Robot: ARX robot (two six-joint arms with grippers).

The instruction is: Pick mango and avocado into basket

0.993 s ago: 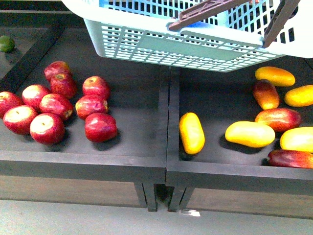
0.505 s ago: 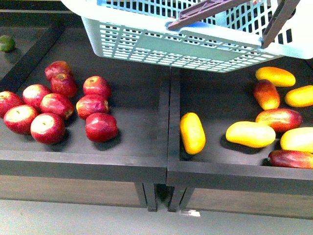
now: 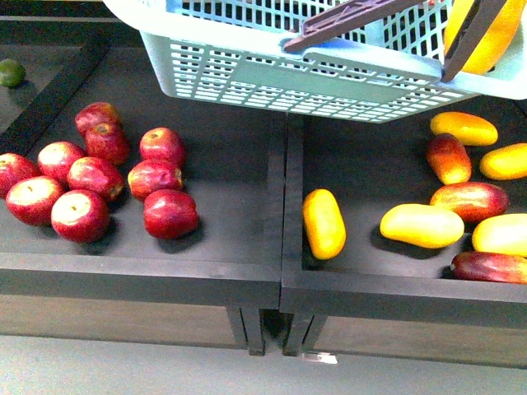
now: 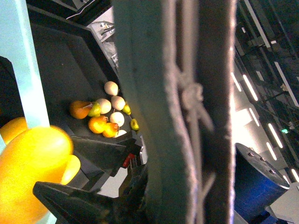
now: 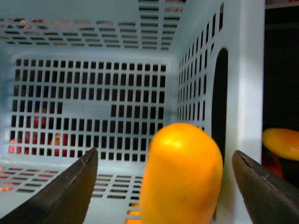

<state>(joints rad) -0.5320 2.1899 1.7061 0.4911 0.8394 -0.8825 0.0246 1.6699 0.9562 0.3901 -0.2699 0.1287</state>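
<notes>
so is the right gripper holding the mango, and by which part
Nothing held: the right gripper is wide open, both fingers clear of the mango between them, over the basket.

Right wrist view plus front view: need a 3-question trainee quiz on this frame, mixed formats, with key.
1. True or false: the right end effector is clamped on the mango.
2. Fill in: the swing handle of the basket is ___ in colour.
3. The red apples lie in: A) the left bin; B) the right bin; C) the basket.

Key: 1 false, the jaws stand wide with the mango between them, touching neither; 2 brownish-purple; 3 A.
</notes>
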